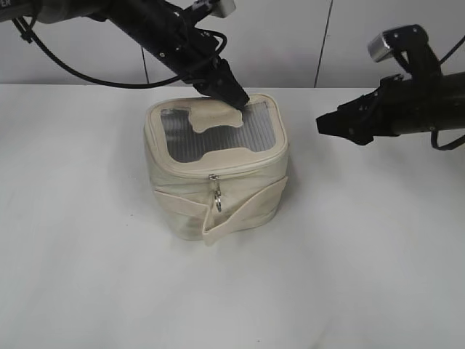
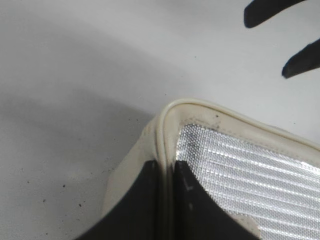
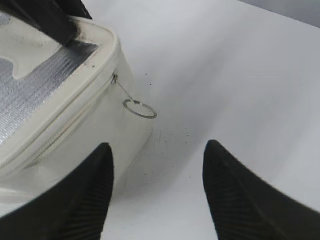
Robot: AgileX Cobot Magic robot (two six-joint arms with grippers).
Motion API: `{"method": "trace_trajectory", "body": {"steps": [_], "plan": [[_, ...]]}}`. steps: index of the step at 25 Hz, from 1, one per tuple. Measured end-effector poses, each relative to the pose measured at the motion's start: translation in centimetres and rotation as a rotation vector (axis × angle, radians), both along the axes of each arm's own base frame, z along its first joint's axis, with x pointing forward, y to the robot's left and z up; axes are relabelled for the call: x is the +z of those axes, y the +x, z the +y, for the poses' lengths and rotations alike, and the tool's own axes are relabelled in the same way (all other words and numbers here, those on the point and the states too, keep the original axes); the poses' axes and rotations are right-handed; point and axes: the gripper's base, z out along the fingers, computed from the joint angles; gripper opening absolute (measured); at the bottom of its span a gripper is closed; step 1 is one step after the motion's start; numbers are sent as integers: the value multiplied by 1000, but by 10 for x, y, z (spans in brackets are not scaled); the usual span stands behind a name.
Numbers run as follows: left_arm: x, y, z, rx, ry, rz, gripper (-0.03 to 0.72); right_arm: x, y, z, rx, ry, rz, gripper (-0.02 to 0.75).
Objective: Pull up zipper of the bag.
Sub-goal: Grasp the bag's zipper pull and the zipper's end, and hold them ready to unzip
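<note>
The cream bag [image 1: 218,196] stands on the white table with its grey mesh top [image 1: 218,134] facing up. The zipper [image 1: 240,166] runs round the top rim. One silver ring pull [image 1: 216,196] hangs at the front. Another ring pull [image 3: 140,109] hangs at the corner near my right gripper. My left gripper [image 1: 236,96] is shut on the bag's back rim [image 2: 166,145], pinching the piped edge. My right gripper [image 1: 323,123] is open and empty, hovering right of the bag; its fingers [image 3: 157,160] frame bare table beside the bag's corner [image 3: 107,45].
A cream strap band [image 1: 243,211] wraps the bag's front. The white table [image 1: 363,276] extends all around. A pale wall [image 1: 290,36] stands behind. The right gripper's fingertips also show in the left wrist view [image 2: 280,35].
</note>
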Motion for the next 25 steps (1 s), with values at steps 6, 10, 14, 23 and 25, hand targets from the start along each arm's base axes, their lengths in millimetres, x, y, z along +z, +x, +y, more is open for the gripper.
{"method": "trace_trajectory", "body": {"steps": [6,10,14,23,25], "plan": [[0,0,0,1,4,3,41,-39,10,6,84,1,-7,452],[-1,0,0,-1,4,6,41,-55,23,10,118,19,-5,452],[-1,-1,0,-6,5,12,41,-62,28,15,143,65,2,452],[-1,-9,-12,-71,36,-31,41,-70,21,37,217,59,20,452],[-1,-10,-15,-78,43,-41,41,-70,21,37,215,52,21,452]]}}
